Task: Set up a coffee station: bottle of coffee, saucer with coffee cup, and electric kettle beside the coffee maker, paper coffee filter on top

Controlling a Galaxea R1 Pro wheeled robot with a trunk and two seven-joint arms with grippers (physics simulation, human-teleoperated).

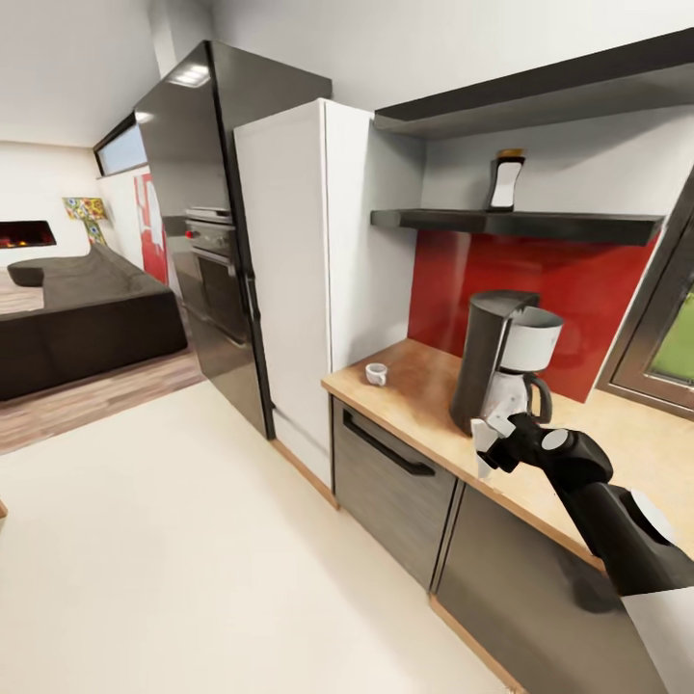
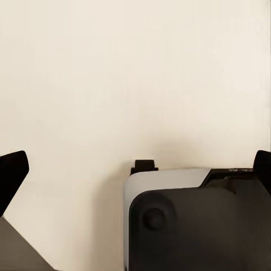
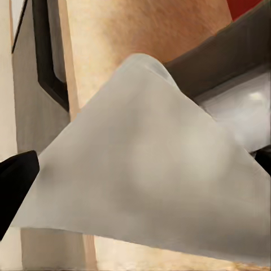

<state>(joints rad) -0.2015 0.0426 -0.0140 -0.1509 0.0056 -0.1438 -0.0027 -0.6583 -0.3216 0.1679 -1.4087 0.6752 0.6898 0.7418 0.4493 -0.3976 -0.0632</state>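
So the right gripper is clamped on a paper filter, held at the counter's front edge right by the coffee maker. Cup sits near the counter's left end, and the coffee bottle is up on the shelf. Left gripper's fingers are spread apart over bare floor.

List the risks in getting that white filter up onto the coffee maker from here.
The thin white paper filter hangs limp in the right tool, so it could slip or fold. It is held low, beside the dark grey coffee maker, whose top is well above it. Lifting might knock the machine toward the wooden countertop edge.
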